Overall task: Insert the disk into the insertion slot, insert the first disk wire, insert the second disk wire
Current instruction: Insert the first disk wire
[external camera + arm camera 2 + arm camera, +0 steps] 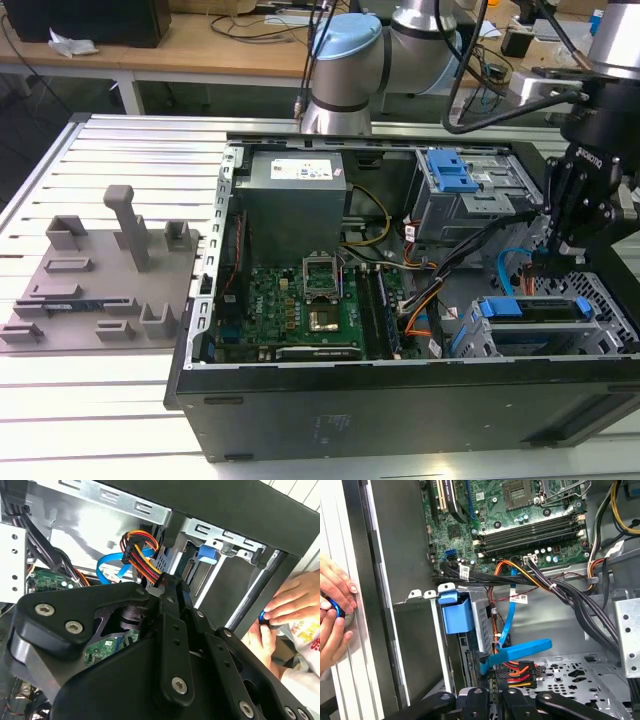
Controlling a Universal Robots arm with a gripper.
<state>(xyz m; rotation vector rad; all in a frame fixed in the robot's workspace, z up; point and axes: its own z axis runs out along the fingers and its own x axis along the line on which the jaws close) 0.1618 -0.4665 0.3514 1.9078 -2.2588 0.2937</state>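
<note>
At the exterior view's left a grey fixture plate (95, 290) is seen, then an open computer case (400, 400); at the right the disk (535, 322) is seated in the insertion slot (610, 300), with the gripper (550, 266) poised just above; it is gripping something

There was one open black computer case (400, 410) on the slatted table (130, 150). In it were one motherboard (300, 300), one grey power supply (295, 205), one taller drive cage (470, 205), one insertion slot (605, 300) and one disk (535, 312). One grey fixture plate (90, 290) lay beside the case. Two hands (335, 590) showed in the first wrist view.
</note>
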